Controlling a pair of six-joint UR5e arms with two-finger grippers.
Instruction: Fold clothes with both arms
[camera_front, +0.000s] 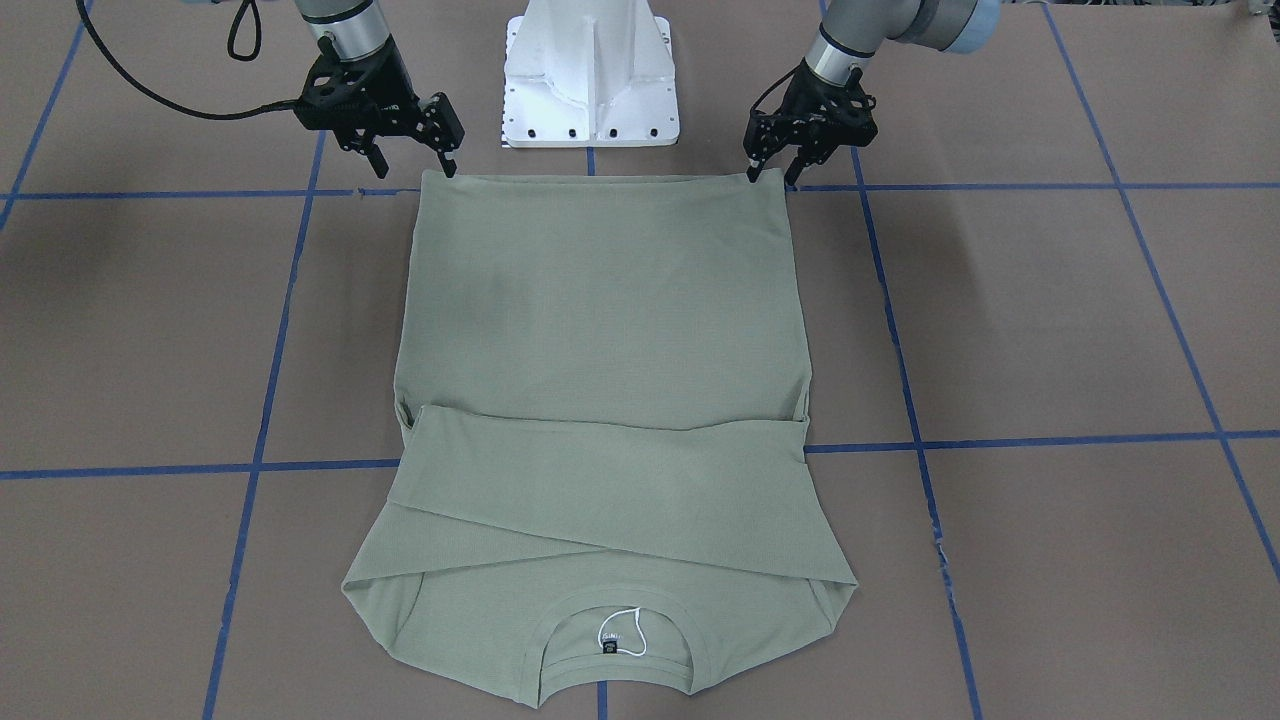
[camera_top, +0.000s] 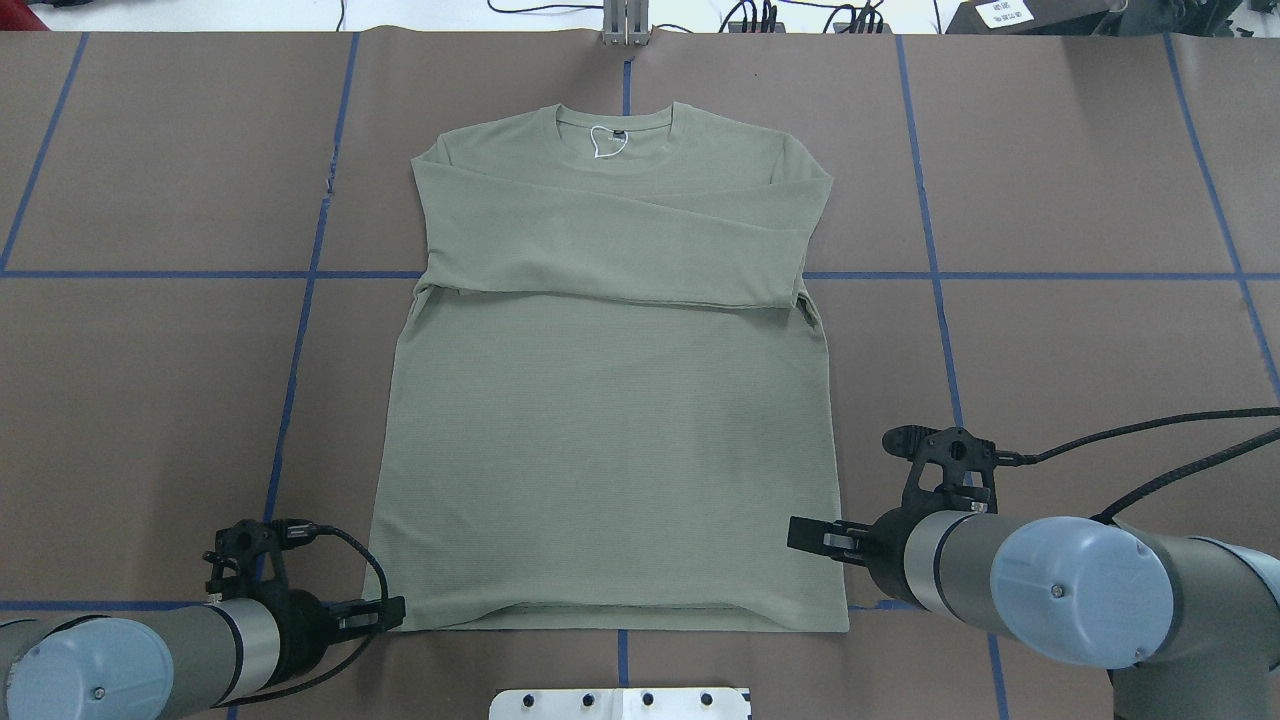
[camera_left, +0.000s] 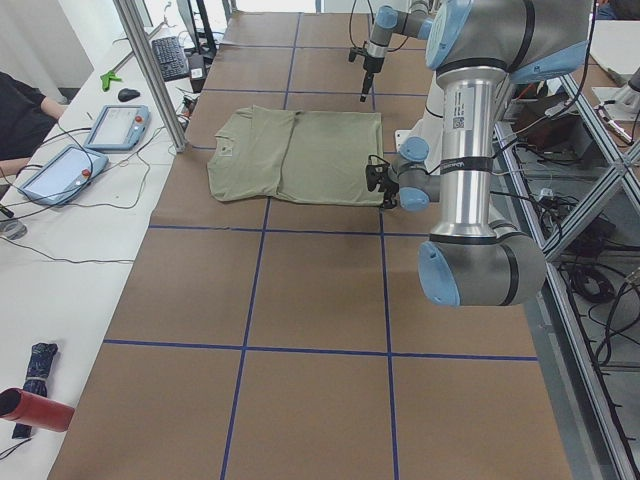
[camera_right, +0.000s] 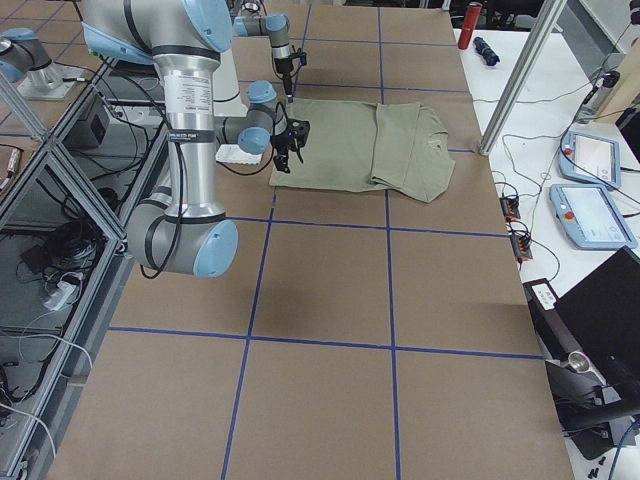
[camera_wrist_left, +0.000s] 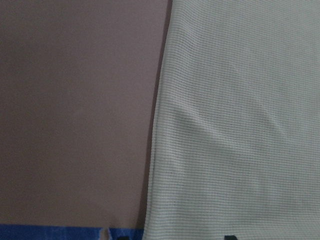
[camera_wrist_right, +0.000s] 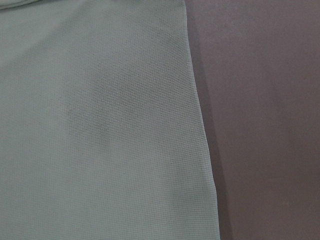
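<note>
Pointing down at shirt hem corners, left pincer and right pincer, both spread, empty

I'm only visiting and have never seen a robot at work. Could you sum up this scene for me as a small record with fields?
Garment: sage-green long-sleeved knit shirt, lying flat
Fold so far: both sleeves laid across the chest
Far end: round neckline, away from the robot
Left arm: black two-finger left gripper, open, at one hem corner
Right arm: black two-finger right gripper, open, by the other hem corner
Surface: brown table with a blue tape grid
</note>
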